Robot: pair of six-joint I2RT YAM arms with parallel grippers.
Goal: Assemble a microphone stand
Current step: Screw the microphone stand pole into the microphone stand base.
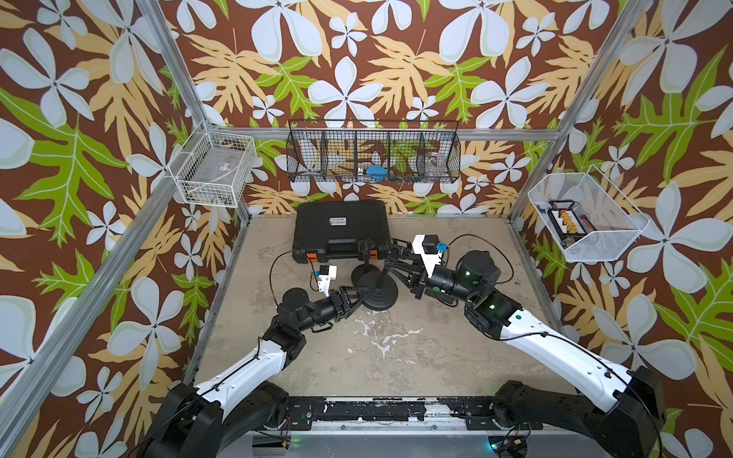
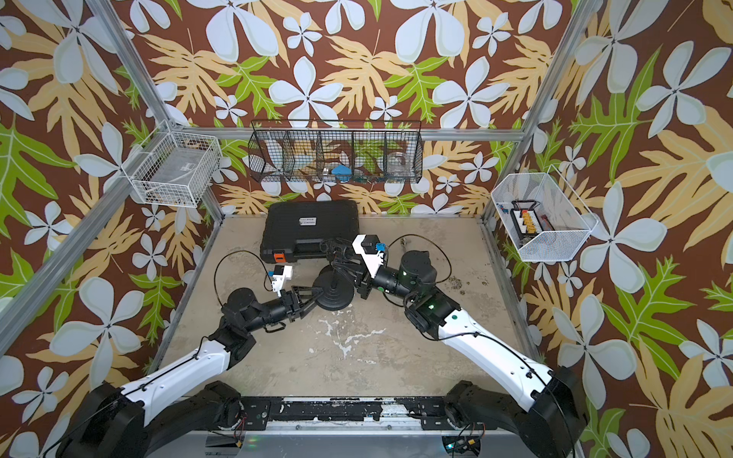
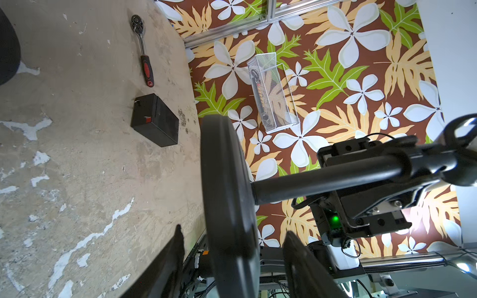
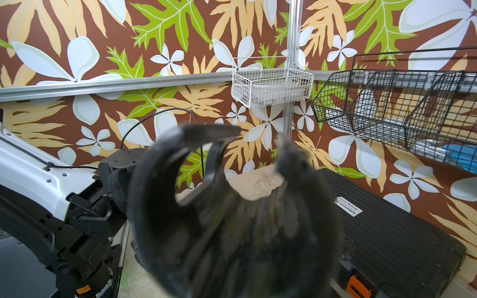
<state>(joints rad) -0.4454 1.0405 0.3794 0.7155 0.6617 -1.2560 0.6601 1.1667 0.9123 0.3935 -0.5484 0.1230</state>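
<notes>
Walls carry brown wallpaper [image 1: 357, 59] printed with white flowers and green and tan leaves, framed by aluminium rails [image 1: 176, 59]. The floor is a worn beige tabletop [image 1: 396, 349] with chipped white patches. A white wire basket [image 1: 206, 194] hangs on the left wall, a black divided wire basket [image 1: 309, 158] on the back wall and a white mesh basket [image 1: 599, 246] on the right wall. Lighting is even and diffuse.

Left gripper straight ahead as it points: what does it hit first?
The base: the left gripper points at its rim, open jaws either side of it in the left wrist view. Whether they already touch it is unclear.
</notes>
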